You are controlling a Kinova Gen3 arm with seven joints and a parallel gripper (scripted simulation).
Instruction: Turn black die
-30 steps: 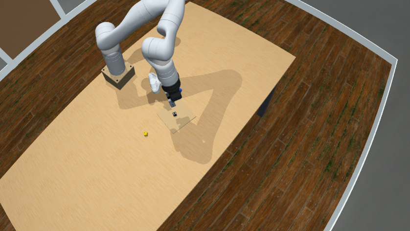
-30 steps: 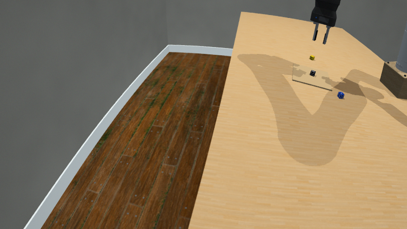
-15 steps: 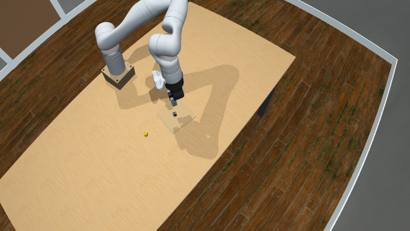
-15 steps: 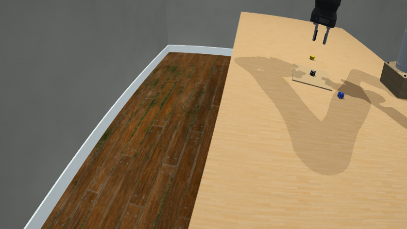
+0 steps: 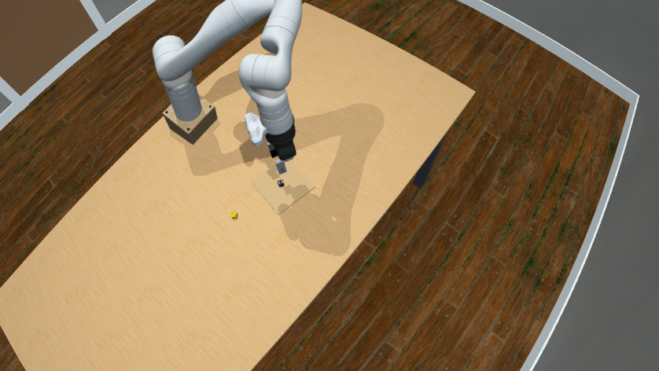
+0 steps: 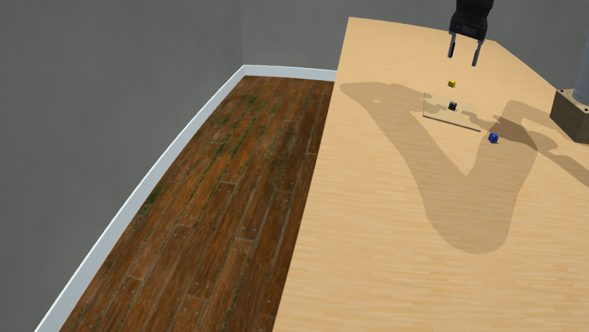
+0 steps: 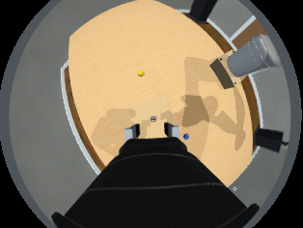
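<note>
The black die (image 5: 281, 182) (image 6: 452, 105) (image 7: 153, 119) sits on the mat (image 5: 278, 202) (image 6: 436, 113) (image 7: 161, 103), below the hand (image 5: 281, 168) (image 6: 462, 61) (image 7: 151, 128), whose fingers stand wide apart and hold nothing, so an off-centre descent could knock the die off or drag the mat along the desk (image 5: 152, 258) (image 6: 391, 264) (image 7: 106, 53).

The table (image 5: 152, 258) (image 6: 412, 198) (image 7: 106, 58) looks like pale, smooth wood with fine grain. The floor (image 5: 442, 258) (image 6: 197, 198) is darker, rough-looking planking. The arm (image 5: 265, 73) has a smooth white shell with a soft sheen; the gripper (image 5: 281, 171) (image 6: 462, 61) (image 7: 151, 128) pairs matt black housing with grey, metal-looking fingers. The wall (image 6: 144, 49) looks matt.
</note>
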